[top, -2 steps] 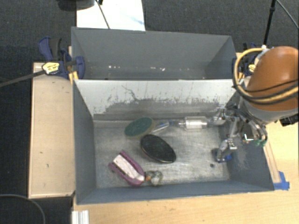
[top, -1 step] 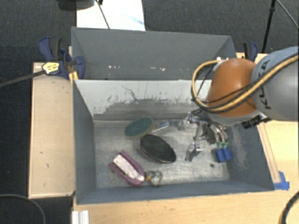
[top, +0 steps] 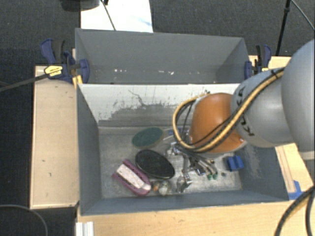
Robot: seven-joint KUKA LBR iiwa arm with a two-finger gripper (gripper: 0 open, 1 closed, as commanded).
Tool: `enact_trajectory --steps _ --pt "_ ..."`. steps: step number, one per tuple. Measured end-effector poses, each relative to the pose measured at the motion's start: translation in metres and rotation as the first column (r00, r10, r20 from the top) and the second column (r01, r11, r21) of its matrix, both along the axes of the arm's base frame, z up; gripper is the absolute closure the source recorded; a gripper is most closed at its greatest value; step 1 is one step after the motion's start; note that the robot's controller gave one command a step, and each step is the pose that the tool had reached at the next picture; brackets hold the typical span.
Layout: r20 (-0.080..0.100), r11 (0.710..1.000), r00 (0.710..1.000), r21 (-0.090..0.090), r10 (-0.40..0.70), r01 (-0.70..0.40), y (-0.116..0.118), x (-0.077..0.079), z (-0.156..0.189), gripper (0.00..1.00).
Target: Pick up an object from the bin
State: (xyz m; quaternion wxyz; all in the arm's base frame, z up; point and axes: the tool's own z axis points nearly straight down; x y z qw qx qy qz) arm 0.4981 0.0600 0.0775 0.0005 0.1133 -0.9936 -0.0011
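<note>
Pale bits (top: 161, 188), small and roundish, lie on the bin (top: 91, 151) floor against the front wall, near its middle. Gripper (top: 184, 180) is down at floor level just right of them, close to the front wall. Cannot tell whether it is open or closed, and nothing visibly sits in it. Pink-and-purple block (top: 132, 177) lies left of the bits in the front-left of the floor, set diagonally, its right end near the bits. Black oval disc (top: 155, 163) lies flat just behind block and bits. It touches or overlaps the block's far edge, cannot tell which, and its right edge is just beside the gripper. Blue piece (top: 234, 162) sits on the floor right of the gripper, apart from the rest, partly under the arm. Orange cover (top: 214, 122) on the wrist sits above the gripper, with dark and yellow-striped cables (top: 179, 127) looping round its left side. Grey arm (top: 275, 112) comes in from the right over the bin's right wall. Teal oval disc (top: 146, 137) lies flat farther back, behind the black disc and apart from it, left of the cables, near the foot of the scratched back wall.
</note>
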Motion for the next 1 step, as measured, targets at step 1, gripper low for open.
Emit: enact_trajectory --steps 1 --pt "0.01 1.0 1.0 0.002 0.029 -0.029 0.0606 0.0009 0.0453 0.0"
